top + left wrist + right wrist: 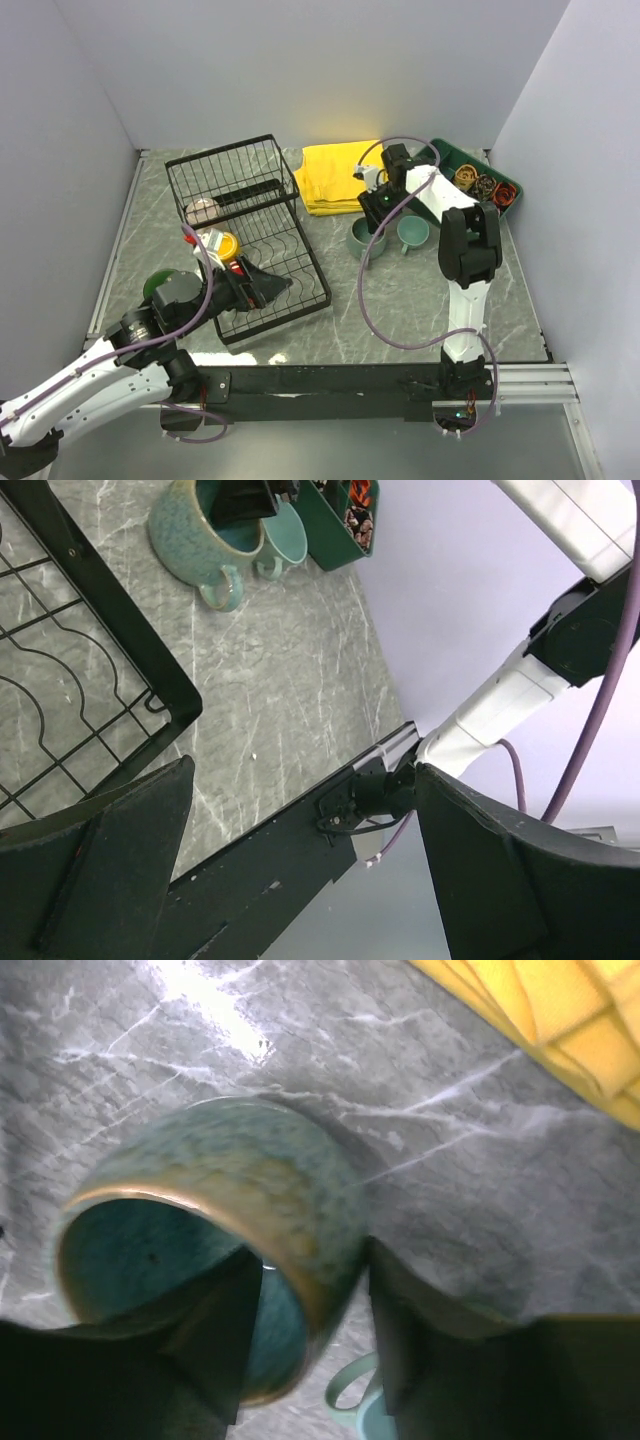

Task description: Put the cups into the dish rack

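The black wire dish rack (250,235) stands at the left; a corner of it shows in the left wrist view (110,630). A beige cup (203,212) and a yellow cup (222,245) sit in it. A dark green cup (160,283) shows by the rack's left side, partly hidden by my left arm. My left gripper (265,285) (300,870) is open and empty over the slotted tray. My right gripper (375,215) (305,1330) is closing on the wall of a mottled teal cup (362,240) (210,1200) (190,540), one finger inside. A lighter teal cup (412,232) (285,540) stands just right of it.
A folded yellow cloth (335,175) (560,1020) lies behind the teal cups. A green plastic tray (480,180) (335,530) with small rolled items sits at the back right. Bare grey marble table (420,300) lies between the rack and the right arm. White walls enclose the table.
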Available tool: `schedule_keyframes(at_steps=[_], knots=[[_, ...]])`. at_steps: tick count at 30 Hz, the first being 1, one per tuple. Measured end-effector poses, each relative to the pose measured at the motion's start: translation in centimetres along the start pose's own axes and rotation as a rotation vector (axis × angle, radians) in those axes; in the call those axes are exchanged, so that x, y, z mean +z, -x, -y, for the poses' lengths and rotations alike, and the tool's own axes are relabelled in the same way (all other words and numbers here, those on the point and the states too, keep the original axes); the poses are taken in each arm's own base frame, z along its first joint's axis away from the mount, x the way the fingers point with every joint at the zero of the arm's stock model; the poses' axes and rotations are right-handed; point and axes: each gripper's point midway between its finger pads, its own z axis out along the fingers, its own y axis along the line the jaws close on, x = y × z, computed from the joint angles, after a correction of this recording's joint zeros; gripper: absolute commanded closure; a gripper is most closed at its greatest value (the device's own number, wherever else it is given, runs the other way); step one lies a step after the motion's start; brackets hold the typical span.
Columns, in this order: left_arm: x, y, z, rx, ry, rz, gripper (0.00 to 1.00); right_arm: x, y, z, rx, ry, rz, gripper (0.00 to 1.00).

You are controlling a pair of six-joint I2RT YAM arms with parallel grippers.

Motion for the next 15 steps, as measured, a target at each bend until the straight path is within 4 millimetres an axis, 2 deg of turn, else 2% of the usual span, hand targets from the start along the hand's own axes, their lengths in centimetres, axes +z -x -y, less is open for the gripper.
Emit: schedule_keyframes(at_steps=[1,3,4,6,7,11,15], knots=[[0.0,0.0,0.0,-0.002,-0.001,-0.001,0.04,0.2,0.0,0.1,-0.002,-0.005,-0.003,0.67],[-0.1,-0.1,0.1,-0.006,-0.009,-0.002,0.04,0.3,0.0,0.1,-0.013,-0.013,-0.007,0.77],[-0.1,0.0,0.2,-0.009,-0.016,0.0,0.04,0.3,0.0,0.1,-0.017,-0.016,-0.009,0.86],[-0.1,0.0,0.5,-0.02,-0.028,0.001,0.04,0.8,-0.1,0.2,-0.028,-0.029,-0.009,0.97],[0.0,-0.1,0.6,-0.024,-0.033,0.001,0.04,1.1,-0.2,0.1,-0.031,-0.03,-0.012,1.0],[0.1,0.0,1.0,-0.044,-0.059,0.006,0.04,1.5,-0.6,-0.9,-0.044,-0.01,-0.027,1.0],[0.3,0.1,1.8,-0.088,-0.101,0.012,0.04,0.5,-0.2,-1.6,-0.063,-0.007,-0.009,1.0]])
